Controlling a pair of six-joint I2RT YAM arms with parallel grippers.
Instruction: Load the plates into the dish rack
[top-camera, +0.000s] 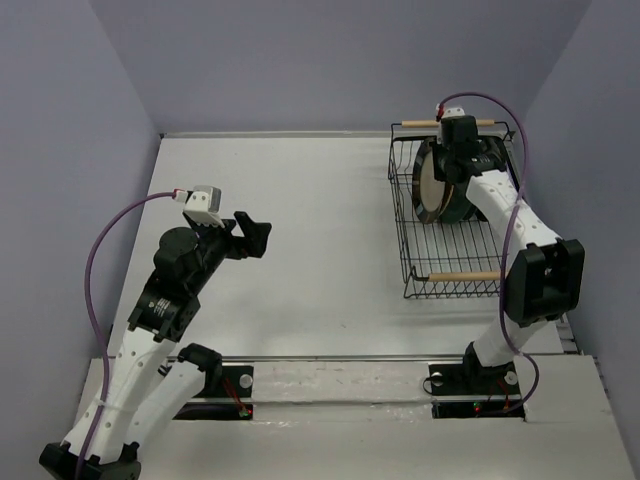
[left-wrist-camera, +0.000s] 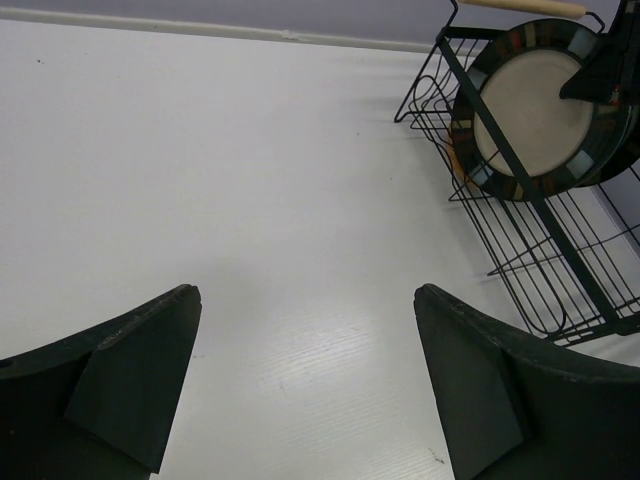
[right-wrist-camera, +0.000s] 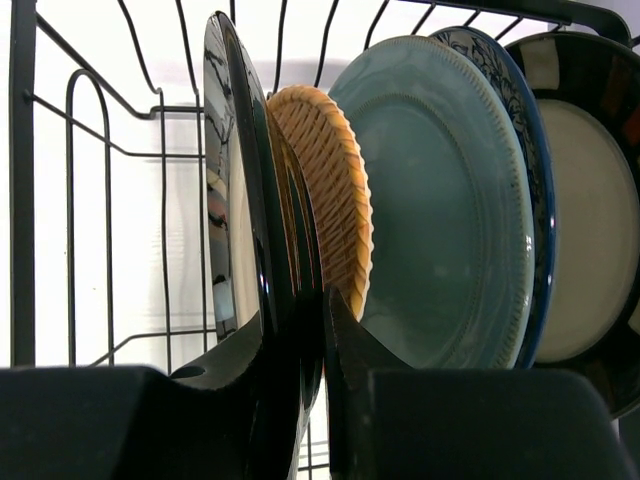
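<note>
The right gripper (right-wrist-camera: 300, 335) is clamped on the rim of a striped-rim plate (right-wrist-camera: 238, 200); in the right wrist view its two dark fingers (right-wrist-camera: 215, 395) pinch that plate edge-on, and the plate stands upright between the wires of the dish rack (right-wrist-camera: 20, 200). Only this view shows the row behind it: a wicker plate (right-wrist-camera: 330, 190) just beside the held one, then a teal plate (right-wrist-camera: 440, 200), a floral plate (right-wrist-camera: 520, 140) of which only a blue edge shows, and a second striped-rim plate (right-wrist-camera: 590, 220) at the far right; all stand on edge, close together.

From the top external view the right gripper (top-camera: 458, 150) sits over the far end of the dish rack (top-camera: 445, 255), near the far wooden handle (top-camera: 415, 124); the plates (top-camera: 433, 185) merge there into one dark stack, so their number cannot be told; the near half of the rack holds nothing visible up to the near wooden handle (top-camera: 465, 276).

The left wrist view shows the face of the striped-rim plate (left-wrist-camera: 528, 110): cream centre, dark banded rim, upright behind the rack's (left-wrist-camera: 560, 290) wires.

The left gripper (top-camera: 252, 232) hangs over the bare table (top-camera: 300, 290), well apart from the rack; its jaws are spread wide with nothing between the fingers (left-wrist-camera: 130, 380).
</note>
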